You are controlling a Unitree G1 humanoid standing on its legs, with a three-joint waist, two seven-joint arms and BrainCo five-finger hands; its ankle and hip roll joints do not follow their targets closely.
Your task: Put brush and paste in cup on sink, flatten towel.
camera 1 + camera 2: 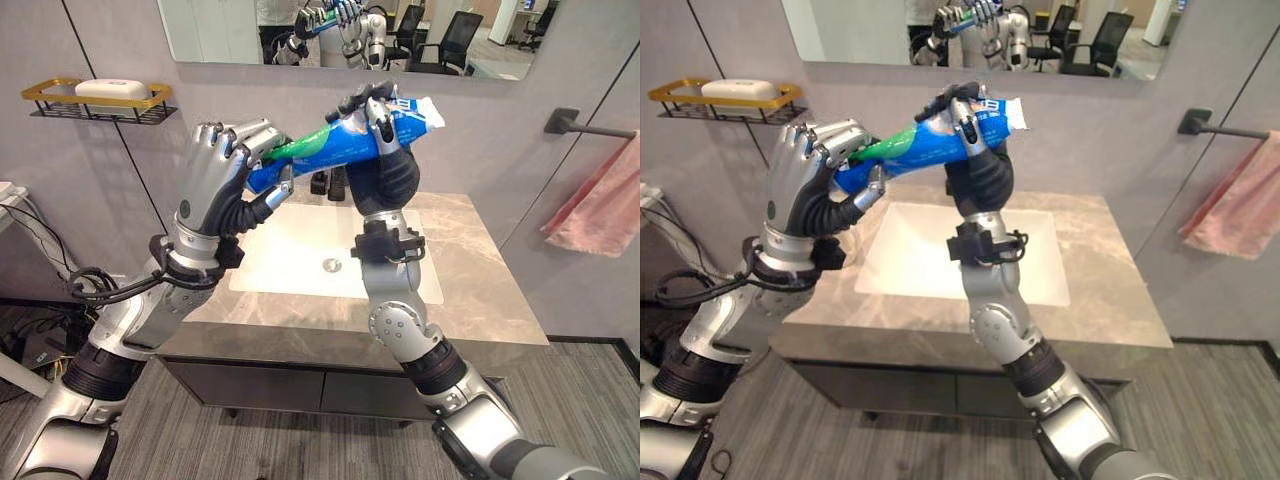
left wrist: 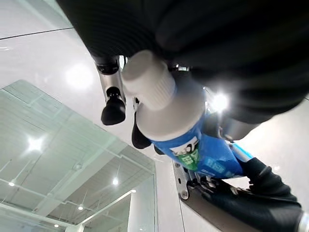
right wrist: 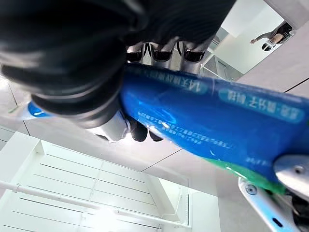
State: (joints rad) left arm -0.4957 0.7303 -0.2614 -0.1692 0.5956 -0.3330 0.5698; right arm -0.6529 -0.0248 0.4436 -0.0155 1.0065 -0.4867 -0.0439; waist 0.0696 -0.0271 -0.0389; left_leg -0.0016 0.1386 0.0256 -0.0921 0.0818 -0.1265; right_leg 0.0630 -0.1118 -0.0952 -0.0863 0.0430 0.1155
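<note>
L hand & R hand raised, both grasping paste tube above sink.

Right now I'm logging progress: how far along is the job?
Nothing looks finished. Both hands, left hand and right hand, grip the blue-and-green toothpaste tube above the white sink basin. The pink towel hangs bunched on its rail, not flattened. Cup and brush unseen.

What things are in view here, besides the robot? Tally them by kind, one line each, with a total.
Toothpaste tube, held in both hands over the sink: 1
Pink towel: 1
Soap rack: 1
Sink: 1
Mirror: 1
Total: 5
</note>
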